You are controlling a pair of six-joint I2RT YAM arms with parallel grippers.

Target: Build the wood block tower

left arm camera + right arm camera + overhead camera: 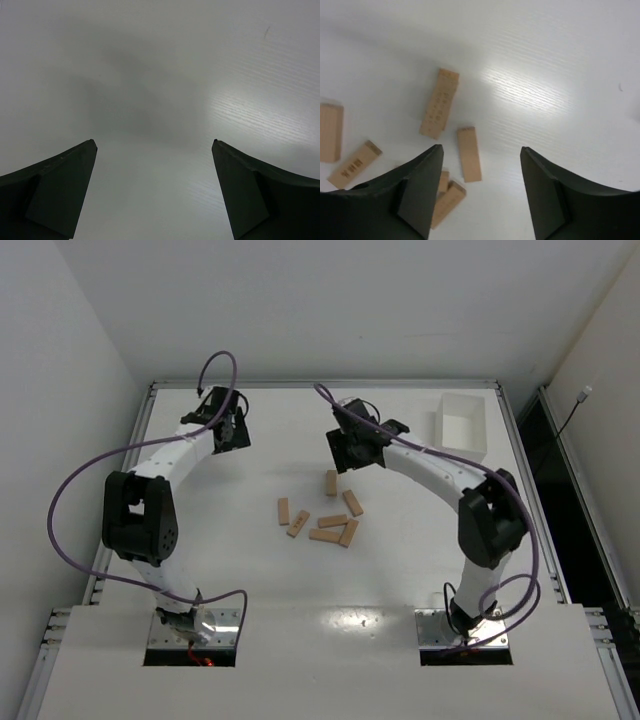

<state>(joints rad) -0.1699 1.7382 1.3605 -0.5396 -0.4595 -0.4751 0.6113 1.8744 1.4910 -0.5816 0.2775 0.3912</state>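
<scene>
Table [250,570]: I am viewing it from above.
Tray [462,445]: sitting far right.
Left gripper [154,145]: hanging spread wide, holding nothing.
Right gripper [481,149]: hovering parted, empty, above the blocks.
Blocks [333,521]: lying scattered mid-table.

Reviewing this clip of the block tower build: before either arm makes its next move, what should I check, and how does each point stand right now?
1. Right gripper free: ok, jaws open, nothing between them.
2. Left gripper free: ok, jaws wide open over bare table.
3. Wood blocks in the right wrist view: ok, several lie flat below it.
4. Stacking begun: not ok, the blocks lie scattered and no column shows.
5. Clean pick available: ok, a lone block lies just ahead of the right jaws, apart from its neighbours.
6. Clustered blocks overlapping: cannot tell.
</scene>
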